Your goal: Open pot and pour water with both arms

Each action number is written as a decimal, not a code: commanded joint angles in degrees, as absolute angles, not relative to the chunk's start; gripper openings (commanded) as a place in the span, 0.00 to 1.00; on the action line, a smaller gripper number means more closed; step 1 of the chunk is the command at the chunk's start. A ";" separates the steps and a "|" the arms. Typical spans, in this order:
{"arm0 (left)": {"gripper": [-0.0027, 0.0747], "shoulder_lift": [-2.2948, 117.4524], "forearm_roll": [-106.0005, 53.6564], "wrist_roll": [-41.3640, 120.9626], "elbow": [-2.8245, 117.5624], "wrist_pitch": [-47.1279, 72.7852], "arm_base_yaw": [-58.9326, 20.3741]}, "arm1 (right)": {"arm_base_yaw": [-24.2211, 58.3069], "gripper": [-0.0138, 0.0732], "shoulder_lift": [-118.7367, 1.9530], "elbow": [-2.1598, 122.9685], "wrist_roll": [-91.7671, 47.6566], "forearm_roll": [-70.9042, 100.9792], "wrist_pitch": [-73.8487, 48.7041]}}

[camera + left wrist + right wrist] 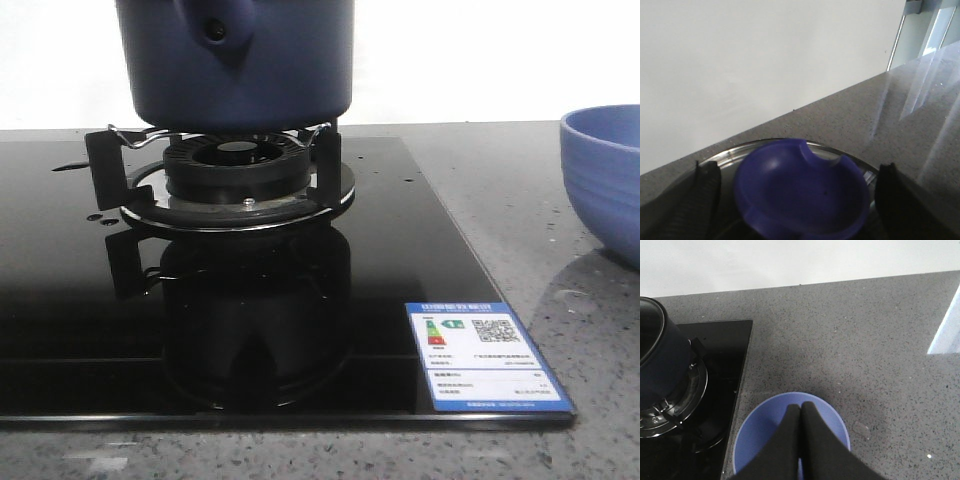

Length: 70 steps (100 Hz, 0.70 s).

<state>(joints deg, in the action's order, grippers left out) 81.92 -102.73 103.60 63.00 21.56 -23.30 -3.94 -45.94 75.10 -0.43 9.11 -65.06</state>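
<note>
The dark navy pot [235, 60] stands on the burner stand, its stubby knob with a round hole [215, 30] facing me. It also shows in the right wrist view [662, 365] with a glass lid on it. In the left wrist view my left gripper [800, 200] is open, its fingers [705, 192] wide on either side of the lid's blue dished handle [800, 190], apart from it. The lid's steel rim [735, 152] shows behind. My right gripper [801, 407] is shut and empty above the light blue bowl [760, 435]. Neither gripper shows in the front view.
The gas burner [240, 170] with its wire pot stand sits on a black glass hob [60, 300] with an energy label sticker [485, 355]. The light blue ribbed bowl [605, 180] stands on the grey stone counter [865, 350] right of the hob. A white wall is behind.
</note>
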 commanded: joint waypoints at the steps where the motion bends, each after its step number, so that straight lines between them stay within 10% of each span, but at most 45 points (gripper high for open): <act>1: 0.77 76.35 -104.98 103.64 65.02 21.40 -23.00 | -3.83 0.09 -45.78 76.38 -1.13 9.61 -59.77; 24: 0.74 64.67 -104.52 101.91 63.93 19.48 -19.74 | -2.13 0.09 -45.06 72.97 -4.98 9.61 -55.55; 58: 0.02 36.61 -105.01 99.94 40.76 5.29 -18.87 | 5.07 0.09 -26.58 46.65 -12.34 9.61 -35.67; 70: 0.01 27.51 -105.01 99.94 32.23 5.19 -18.87 | 5.84 0.09 -16.67 35.93 -12.34 9.61 -27.55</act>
